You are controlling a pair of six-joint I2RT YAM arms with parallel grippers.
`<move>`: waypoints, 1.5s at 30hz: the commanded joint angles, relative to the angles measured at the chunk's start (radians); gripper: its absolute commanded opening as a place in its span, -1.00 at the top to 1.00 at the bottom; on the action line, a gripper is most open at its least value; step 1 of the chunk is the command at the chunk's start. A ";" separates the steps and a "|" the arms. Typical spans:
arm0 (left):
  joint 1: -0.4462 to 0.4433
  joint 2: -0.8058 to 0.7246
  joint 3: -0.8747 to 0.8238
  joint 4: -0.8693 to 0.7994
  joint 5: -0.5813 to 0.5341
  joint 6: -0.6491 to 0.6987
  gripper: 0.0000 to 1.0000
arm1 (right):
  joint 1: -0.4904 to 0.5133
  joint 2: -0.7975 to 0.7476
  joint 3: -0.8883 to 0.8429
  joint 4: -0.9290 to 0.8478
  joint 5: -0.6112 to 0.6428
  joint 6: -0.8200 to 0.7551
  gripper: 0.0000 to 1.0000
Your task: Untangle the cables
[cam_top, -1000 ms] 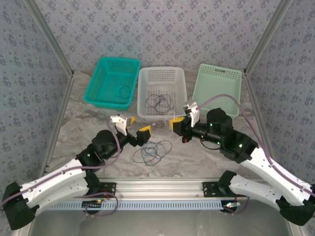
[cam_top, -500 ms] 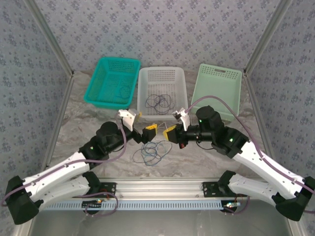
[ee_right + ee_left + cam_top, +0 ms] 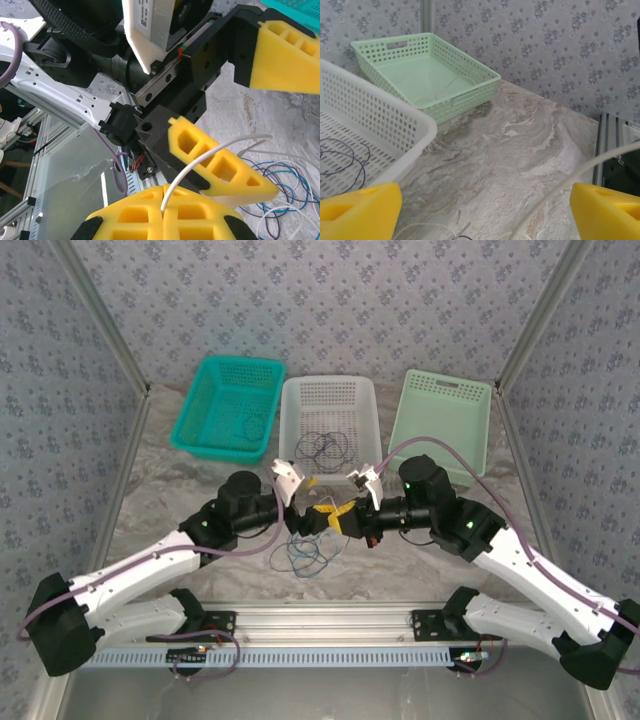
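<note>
A loose tangle of thin blue and dark cables (image 3: 305, 552) lies on the marble table in front of the white basket (image 3: 330, 390); the same tangle (image 3: 286, 176) lies below the grippers in the right wrist view. My right gripper (image 3: 340, 516) (image 3: 165, 199) is shut on a thin white cable (image 3: 200, 160) that arcs up from its yellow pads. My left gripper (image 3: 318, 522) (image 3: 482, 220) is open, tip to tip with the right one. Its yellow fingers (image 3: 225, 165) stand on either side of the white cable (image 3: 580, 172) without touching it.
Three baskets stand at the back: a teal one (image 3: 205, 405) holding a small dark loop, the white one with several dark loops (image 3: 325, 447) (image 3: 345, 160), and a pale green one (image 3: 445, 390) (image 3: 485, 75) with a faint thin wire. Metal frame posts flank the table.
My left arm has swung right until its open fingers bracket the white cable. The right gripper, still shut on that cable, has shifted left to meet it.
</note>
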 commanded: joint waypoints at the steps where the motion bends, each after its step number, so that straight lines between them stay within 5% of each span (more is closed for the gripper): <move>1: 0.004 0.032 0.054 -0.015 0.034 0.028 -0.63 | -0.005 -0.019 0.013 0.033 -0.047 0.010 1.00; 19: 0.031 0.108 0.005 -0.059 -0.136 -0.002 -0.21 | -0.075 -0.085 0.010 0.025 -0.101 0.035 0.99; 26: 0.042 0.111 -0.021 -0.090 -0.199 -0.002 0.30 | -0.128 -0.064 0.017 -0.074 -0.092 0.038 1.00; 31: 0.044 0.103 -0.006 -0.173 -0.367 0.009 0.62 | -0.177 -0.042 0.032 -0.209 -0.093 0.005 0.99; 45: 0.035 0.025 0.036 -0.226 -0.500 0.064 0.73 | -0.205 0.215 0.069 -0.513 0.072 -0.103 1.00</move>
